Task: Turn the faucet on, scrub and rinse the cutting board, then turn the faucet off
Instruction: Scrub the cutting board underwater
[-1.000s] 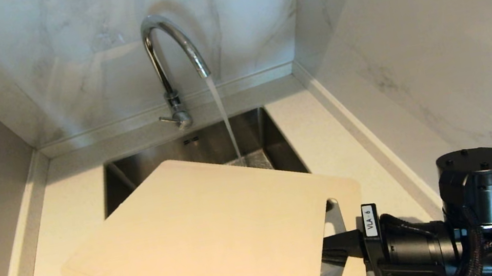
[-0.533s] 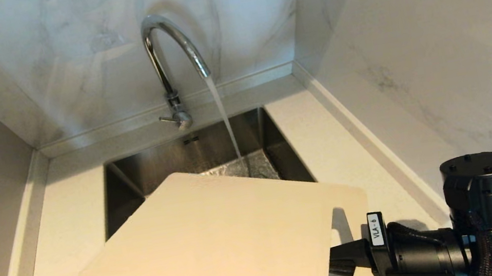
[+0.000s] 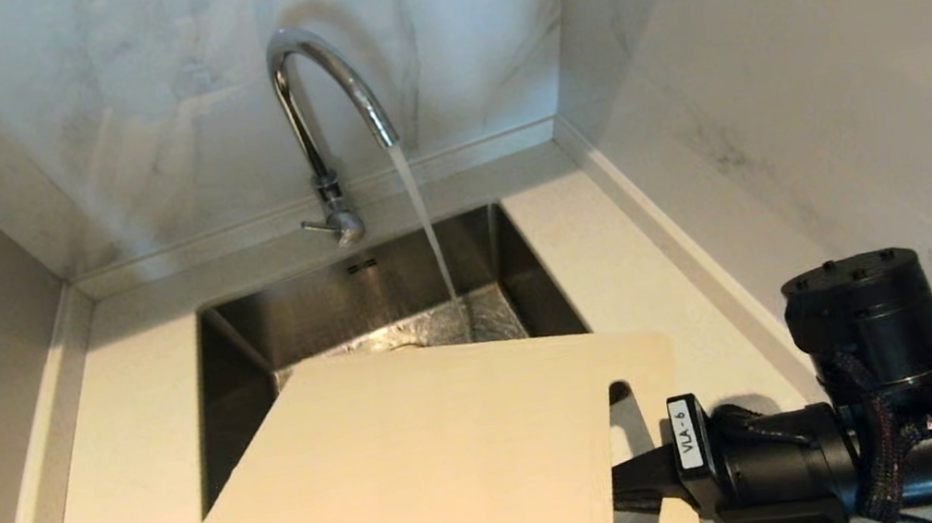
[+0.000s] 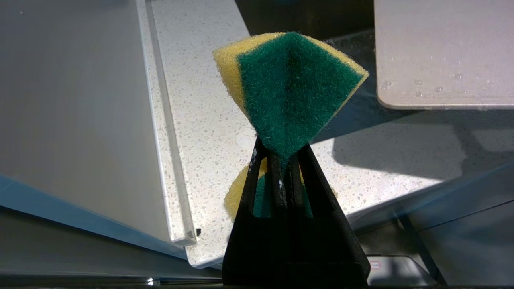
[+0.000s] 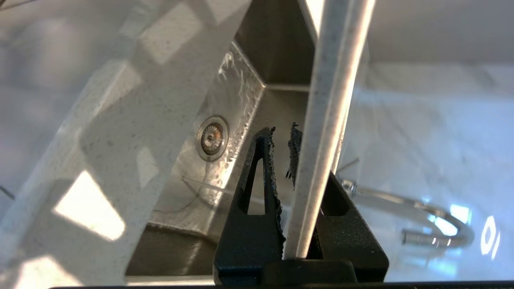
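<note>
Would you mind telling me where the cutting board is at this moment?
In the head view the cutting board hangs over the near part of the sink, short of the faucet's stream, gripped at its right, handle-slot end by the right gripper.

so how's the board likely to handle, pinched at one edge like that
The board looks stiff: held by the right gripper at one edge, it stays flat over the sink. Droplets on it suggest it may be slippery. It probably levers hard on the grip.

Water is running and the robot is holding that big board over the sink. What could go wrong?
The right gripper pinches the cutting board only at one edge, so the wet board might slip or twist loose. The faucet stream falls just past the board's far edge; tilting into it could splash the counter. The left gripper squeezes its sponge by the middle.
</note>
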{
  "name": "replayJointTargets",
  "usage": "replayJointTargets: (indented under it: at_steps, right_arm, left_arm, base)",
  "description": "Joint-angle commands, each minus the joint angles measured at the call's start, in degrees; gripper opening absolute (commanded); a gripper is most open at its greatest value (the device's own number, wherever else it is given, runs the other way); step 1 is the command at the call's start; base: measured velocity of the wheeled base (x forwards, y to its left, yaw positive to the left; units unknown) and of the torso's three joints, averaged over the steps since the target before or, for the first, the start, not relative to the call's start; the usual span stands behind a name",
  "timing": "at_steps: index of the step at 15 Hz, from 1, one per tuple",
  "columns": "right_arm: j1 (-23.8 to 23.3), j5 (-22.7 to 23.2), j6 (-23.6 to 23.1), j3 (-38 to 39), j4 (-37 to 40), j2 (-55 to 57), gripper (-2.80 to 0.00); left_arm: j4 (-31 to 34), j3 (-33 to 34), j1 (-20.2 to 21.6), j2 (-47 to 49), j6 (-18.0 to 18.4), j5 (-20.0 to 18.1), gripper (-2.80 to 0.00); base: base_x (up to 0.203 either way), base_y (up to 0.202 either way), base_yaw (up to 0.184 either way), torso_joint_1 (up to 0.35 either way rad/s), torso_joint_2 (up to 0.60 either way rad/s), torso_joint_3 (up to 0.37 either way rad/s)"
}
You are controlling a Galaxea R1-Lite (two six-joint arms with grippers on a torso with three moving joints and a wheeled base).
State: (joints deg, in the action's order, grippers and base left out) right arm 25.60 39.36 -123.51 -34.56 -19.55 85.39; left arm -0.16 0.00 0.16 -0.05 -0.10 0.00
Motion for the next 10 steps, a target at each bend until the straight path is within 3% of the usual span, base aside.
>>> replayJointTargets:
  at_steps: [1, 8, 10]
  right_arm:
    - [0.1, 0.4, -4.6, -3.6, 3.6, 2.0, -2.8]
    - [-0.5, -5.8, -19.4, -15.8, 22.7, 3.4, -2.8]
    - [-0.6, -6.8, -20.8, -16.2, 23.2, 4.0, -2.8]
  left_arm:
    - [0.0, 0.0, 0.0, 0.0, 0.0, 0.0, -2.8]
    - [0.0, 0.0, 0.0, 0.0, 0.0, 0.0, -2.8]
    - [0.0, 0.0, 0.0, 0.0, 0.0, 0.0, -2.8]
  base:
    - [0.0, 0.0, 0.0, 0.0, 0.0, 0.0]
    - [0.0, 0.0, 0.0, 0.0, 0.0, 0.0]
    - [0.0, 0.0, 0.0, 0.0, 0.0, 0.0]
